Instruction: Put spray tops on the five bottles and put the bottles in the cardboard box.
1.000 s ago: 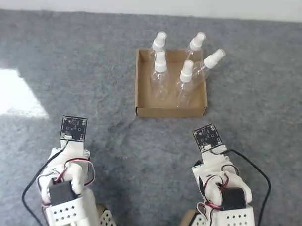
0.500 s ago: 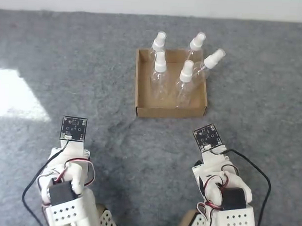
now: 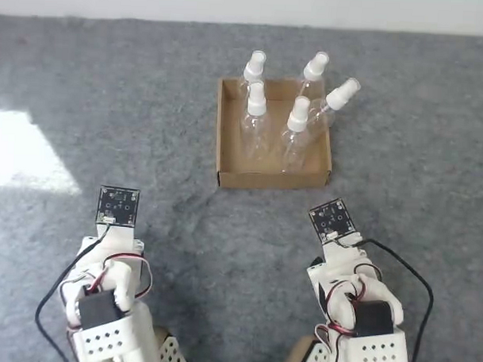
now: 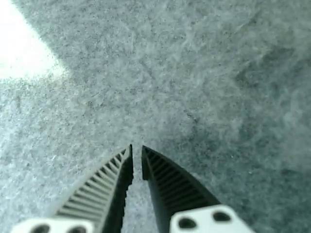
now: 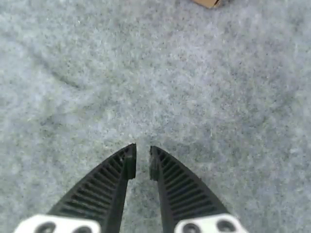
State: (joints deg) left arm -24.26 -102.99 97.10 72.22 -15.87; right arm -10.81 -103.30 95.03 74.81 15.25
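The cardboard box (image 3: 227, 141) sits on the grey carpet at mid-back. Several clear bottles with white spray tops stand inside it: one at the front left (image 3: 256, 110), one at the front right (image 3: 297, 123), two along the back wall (image 3: 252, 69) (image 3: 314, 67). One more bottle (image 3: 338, 95) leans over the far right corner. Both arms are drawn back near the front edge, well short of the box. My left gripper (image 4: 136, 147) is shut with nothing in it, hanging over bare carpet. My right gripper (image 5: 142, 147) is likewise shut and holds nothing.
Grey carpet (image 3: 149, 106) covers the whole work area. A bright patch of light (image 3: 20, 149) lies at the left. A corner of the box (image 5: 208, 2) peeks in at the right wrist view's edge. A black cable (image 3: 416, 286) loops beside the right arm.
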